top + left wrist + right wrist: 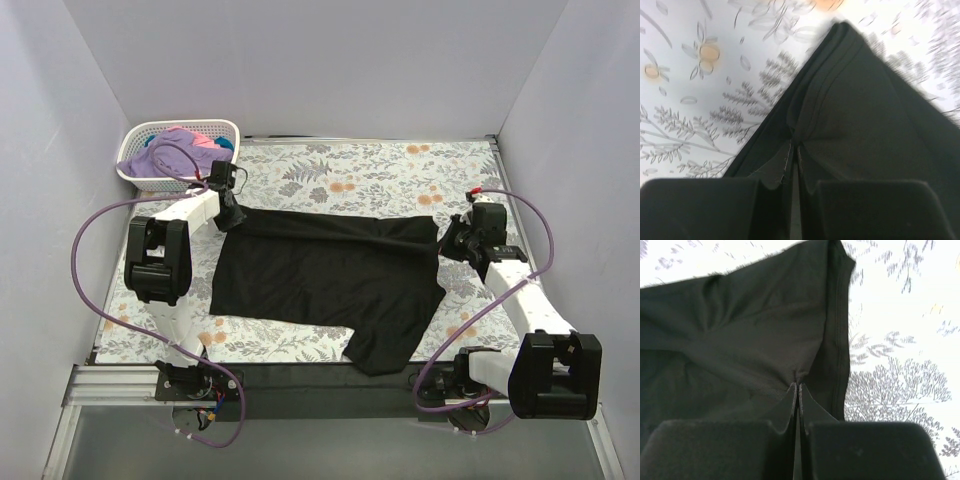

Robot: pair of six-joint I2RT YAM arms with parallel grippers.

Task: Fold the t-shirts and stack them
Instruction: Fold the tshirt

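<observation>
The black t-shirt [330,280] lies spread across the floral table cover, its far edge folded over. My left gripper [232,215] is shut on the shirt's far left corner; in the left wrist view the fingertips [794,152] pinch the black cloth [860,115]. My right gripper [452,238] is shut on the far right corner; in the right wrist view it [798,389] pinches the black cloth [740,330] next to its hem. Lavender-purple [165,150], pink [205,138] and teal [224,143] t-shirts lie bunched in the basket.
A white lattice basket [150,181] stands at the far left corner of the table. Grey walls close in the left, back and right. Purple cables loop beside both arms. A dark metal rail runs along the near edge [320,378].
</observation>
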